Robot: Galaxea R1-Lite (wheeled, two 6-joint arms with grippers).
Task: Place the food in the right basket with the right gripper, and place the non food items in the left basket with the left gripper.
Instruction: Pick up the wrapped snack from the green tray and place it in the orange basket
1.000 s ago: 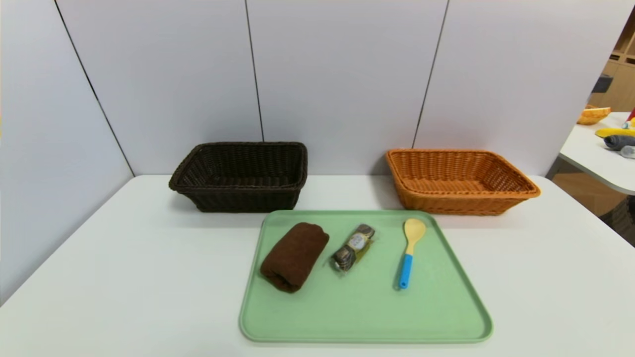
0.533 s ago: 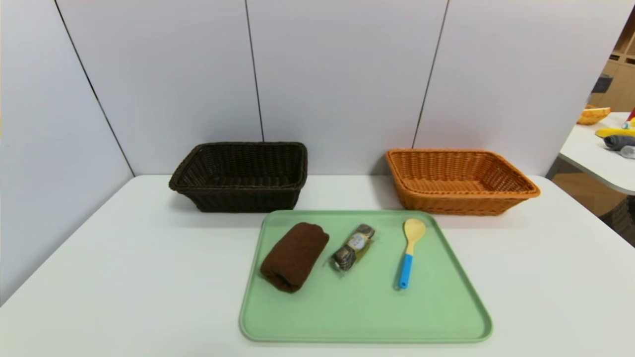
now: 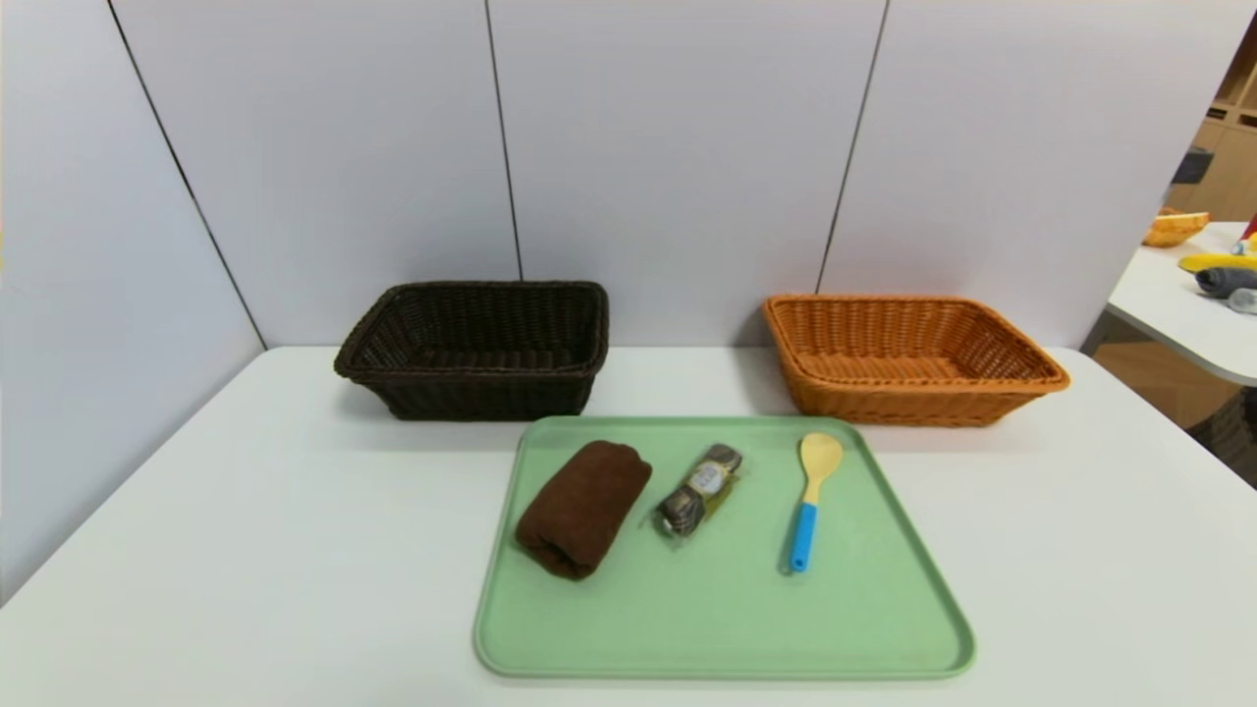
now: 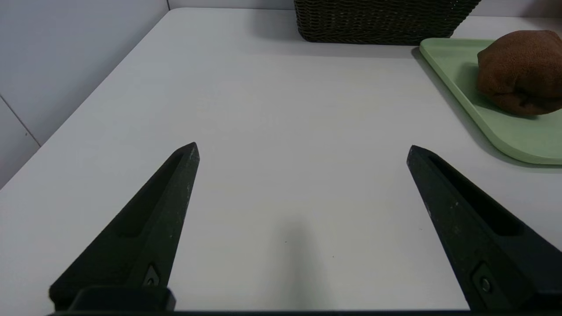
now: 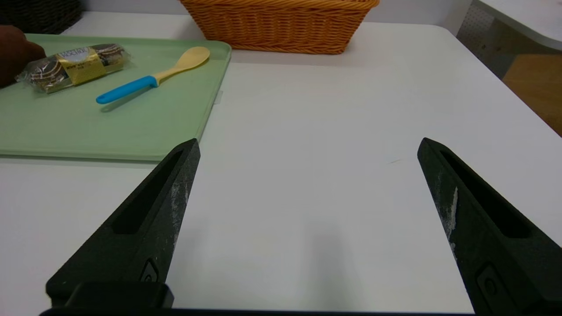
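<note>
On the green tray lie a dark brown rolled towel, the food packet in clear wrap and a pale yellow spoon with a blue handle. The dark brown left basket and the orange right basket stand behind the tray, both empty. Neither arm shows in the head view. My left gripper hangs open over bare table to the left of the tray, with the towel ahead of it. My right gripper is open over bare table to the right of the tray, the food and spoon ahead.
The white table ends at grey wall panels behind the baskets and on the left. A second table with loose items stands off to the far right.
</note>
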